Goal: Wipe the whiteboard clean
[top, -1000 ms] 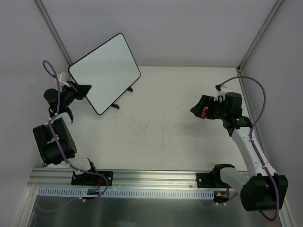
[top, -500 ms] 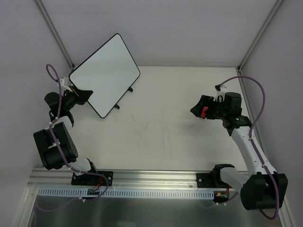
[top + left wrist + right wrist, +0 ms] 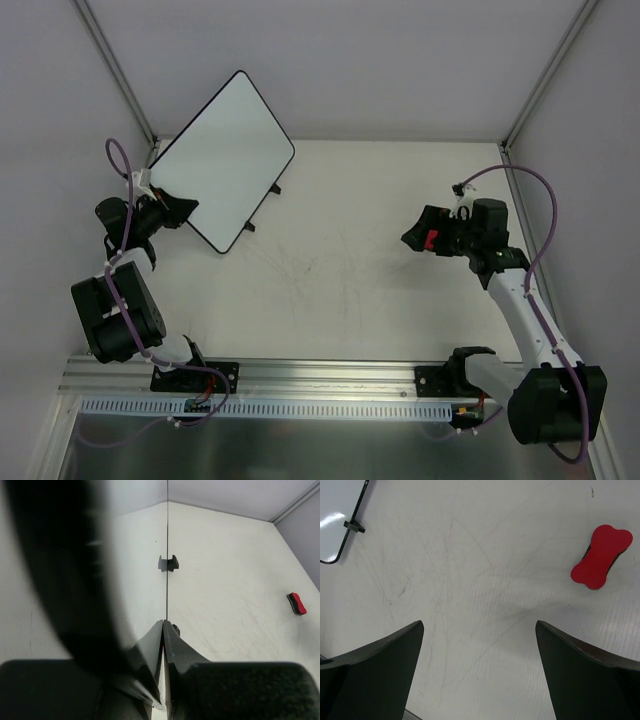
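Note:
The whiteboard [image 3: 225, 160] stands tilted on its small black feet at the back left, its face blank white. My left gripper [image 3: 180, 208] is shut on the board's thin left edge. In the left wrist view the fingertips [image 3: 164, 625] meet on that edge, the whiteboard [image 3: 140, 570] runs away edge-on, and one stand foot [image 3: 168, 563] shows. My right gripper [image 3: 415, 235] hovers open over the table at the right, nothing between its fingers [image 3: 480, 630]. A corner of the whiteboard [image 3: 335, 510] shows in the right wrist view.
A small red bone-shaped eraser [image 3: 601, 556] lies on the table beside my right gripper, also visible as the eraser [image 3: 297, 603] from the left wrist and partly hidden as the eraser [image 3: 432, 240] from above. White walls with metal corner posts enclose the table [image 3: 340, 280].
The left gripper has moved down a little, and the whiteboard in its grip has turned slightly, its far corner swinging left. The right arm has barely moved.

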Available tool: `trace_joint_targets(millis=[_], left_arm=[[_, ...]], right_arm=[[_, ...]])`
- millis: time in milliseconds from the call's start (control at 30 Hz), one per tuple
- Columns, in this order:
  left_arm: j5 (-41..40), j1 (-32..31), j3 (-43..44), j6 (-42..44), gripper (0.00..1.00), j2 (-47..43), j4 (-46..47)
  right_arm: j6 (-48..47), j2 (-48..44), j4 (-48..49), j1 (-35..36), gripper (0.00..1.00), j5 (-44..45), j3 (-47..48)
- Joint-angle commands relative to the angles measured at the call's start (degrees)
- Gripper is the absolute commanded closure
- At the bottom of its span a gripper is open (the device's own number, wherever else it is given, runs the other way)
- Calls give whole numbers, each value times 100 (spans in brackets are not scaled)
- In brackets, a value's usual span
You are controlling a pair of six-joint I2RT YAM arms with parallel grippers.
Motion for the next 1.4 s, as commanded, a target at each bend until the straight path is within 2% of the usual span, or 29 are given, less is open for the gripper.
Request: trace_joint_targets(millis=[0, 200, 267, 567, 733, 833, 1033, 1167, 1300, 1367], left_arm=[[-148, 59, -98, 755, 88, -110, -430], [-244, 59, -89, 957, 78, -295, -807], [-262, 59, -89, 983, 71, -330, -860], [-411, 59, -115, 1045, 51, -453, -1107], [-438, 68, -159, 1080, 47, -506, -1195], [-447, 68, -203, 1063, 39, -541, -1212], [-534, 59, -282, 1071, 36, -734, -1317], [-543, 68, -352, 1010, 19, -849, -1370], [-666, 59, -414, 1027, 16, -963, -1502], [-710, 59, -440, 1036, 12, -1007, -1616]], right_arm=[[-91, -141, 70, -38, 1, -101, -70], [-100, -194, 78, -47, 1, -119, -131], [-91, -202, 70, -47, 1, -128, -149], [-91, -246, 96, -38, 1, -154, -237], [-100, -290, 96, -38, 1, -154, -298], [-91, -317, 96, -38, 1, -163, -325], [-91, -326, 105, -38, 1, -172, -334], [-74, -343, 131, -38, 1, -198, -369], [-65, -387, 149, -38, 1, -207, -404], [-74, -413, 175, -38, 1, -216, -421]])
